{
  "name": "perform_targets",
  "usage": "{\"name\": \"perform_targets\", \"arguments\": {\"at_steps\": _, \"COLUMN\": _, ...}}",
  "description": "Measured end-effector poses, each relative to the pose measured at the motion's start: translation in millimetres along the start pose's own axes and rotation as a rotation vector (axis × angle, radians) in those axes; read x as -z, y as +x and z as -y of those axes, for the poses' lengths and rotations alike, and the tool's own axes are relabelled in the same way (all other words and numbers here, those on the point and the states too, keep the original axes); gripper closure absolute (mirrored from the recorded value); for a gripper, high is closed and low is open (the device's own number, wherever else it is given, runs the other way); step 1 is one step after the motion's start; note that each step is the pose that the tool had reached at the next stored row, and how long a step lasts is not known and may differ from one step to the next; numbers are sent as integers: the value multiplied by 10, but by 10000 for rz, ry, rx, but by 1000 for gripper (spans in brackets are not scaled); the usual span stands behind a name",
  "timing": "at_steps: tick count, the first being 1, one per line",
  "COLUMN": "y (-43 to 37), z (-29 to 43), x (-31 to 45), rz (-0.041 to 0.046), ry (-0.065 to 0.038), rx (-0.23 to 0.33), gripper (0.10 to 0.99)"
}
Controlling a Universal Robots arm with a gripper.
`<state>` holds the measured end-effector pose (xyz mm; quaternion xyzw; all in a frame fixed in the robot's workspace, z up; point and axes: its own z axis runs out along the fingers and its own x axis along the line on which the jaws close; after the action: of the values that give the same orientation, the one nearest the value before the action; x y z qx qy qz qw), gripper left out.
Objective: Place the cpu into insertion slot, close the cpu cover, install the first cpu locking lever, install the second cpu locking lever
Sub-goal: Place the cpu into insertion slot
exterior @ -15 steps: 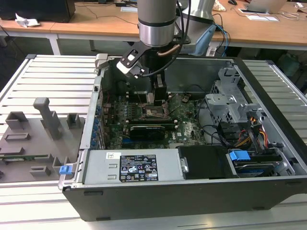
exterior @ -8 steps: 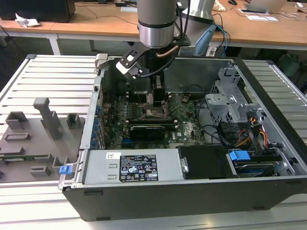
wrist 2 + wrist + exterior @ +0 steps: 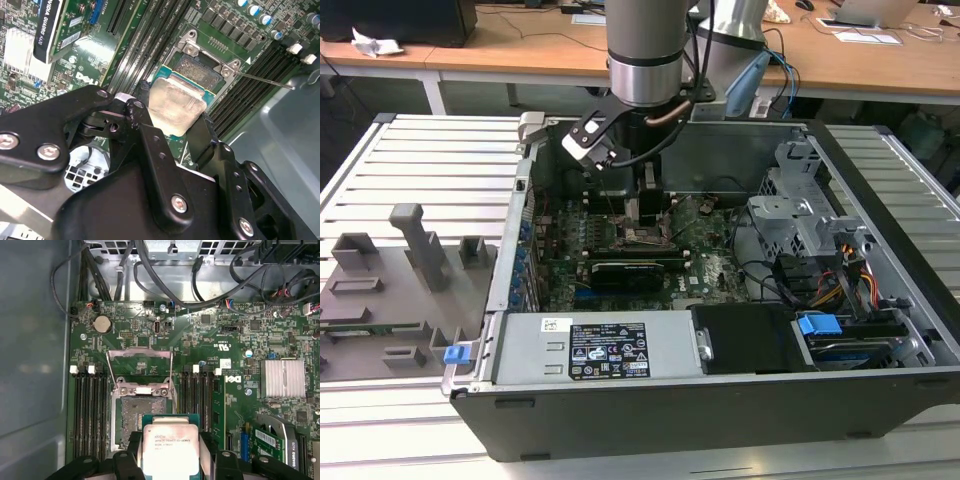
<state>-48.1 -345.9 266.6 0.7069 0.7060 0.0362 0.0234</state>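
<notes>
Silvery-beige on top, the cpu [image 3: 171,449] sits pinched by two opposite edges between the black fingers [image 3: 200,134]. It hangs over the near rim of the bare insertion slot [image 3: 139,412], which lies just ahead of it; the cpu cover [image 3: 140,354] stands swung open beyond.

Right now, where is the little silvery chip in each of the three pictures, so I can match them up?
First wrist view: the cpu sits in the gripper, at the edge of the insertion slot.
Second wrist view: the cpu is between the black fingers, by the slot.
Exterior view: hidden under the gripper, over the motherboard.
Shared landmark: the graphics card.
</notes>
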Motion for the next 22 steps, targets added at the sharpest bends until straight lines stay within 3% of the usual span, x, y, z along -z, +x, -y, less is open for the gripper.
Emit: {"name": "perform_targets", "arguments": {"at_steps": 22, "y": 7, "z": 14, "x": -99, "rz": 1, "ry": 1, "rx": -5, "gripper": 545}}
